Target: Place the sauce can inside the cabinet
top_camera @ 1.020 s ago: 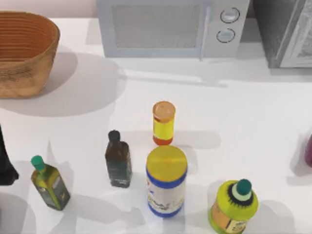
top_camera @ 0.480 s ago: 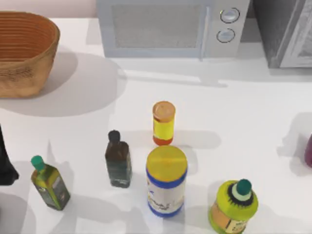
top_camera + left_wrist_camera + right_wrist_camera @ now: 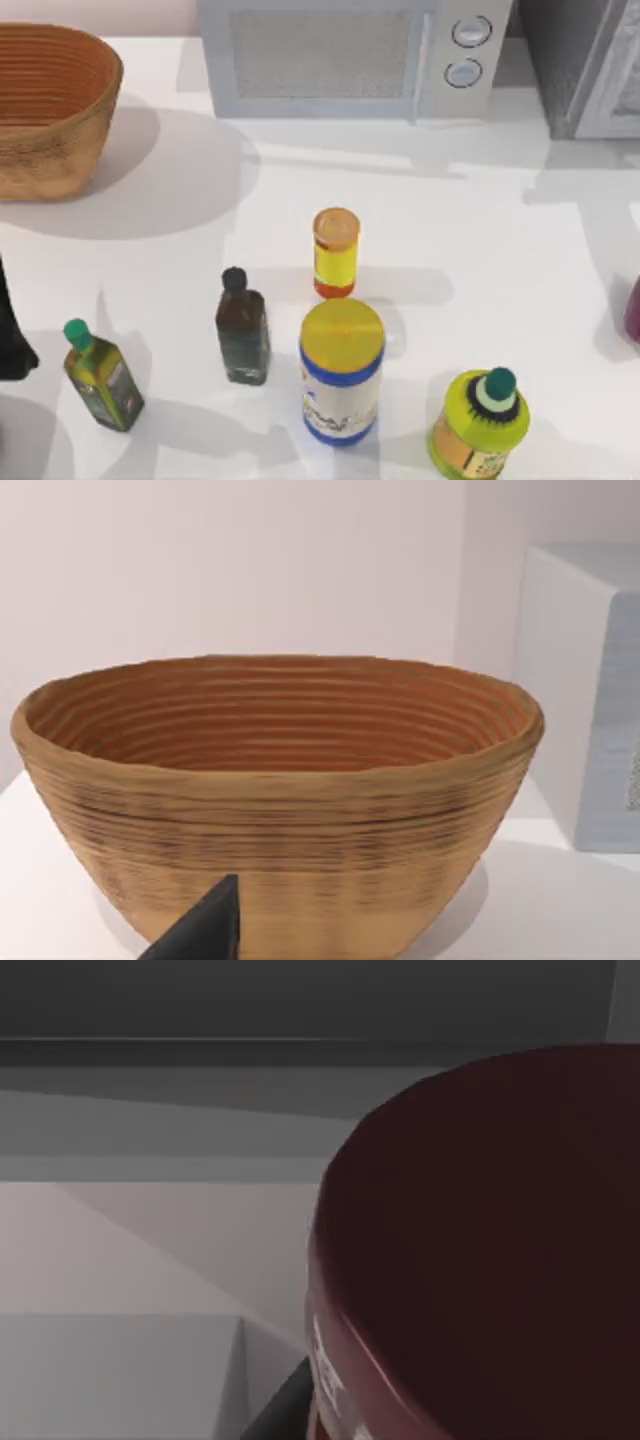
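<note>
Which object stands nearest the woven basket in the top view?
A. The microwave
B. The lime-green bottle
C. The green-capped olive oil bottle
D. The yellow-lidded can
A: the microwave sits right beside the woven basket along the table's far edge, while the bottles and the can stand well toward the near edge.

The basket point(image 3: 50, 105) sits at the table's point(image 3: 520, 250) back left, the microwave point(image 3: 350, 55) to its right, the cabinet point(image 3: 585, 65) rightmost.
</note>
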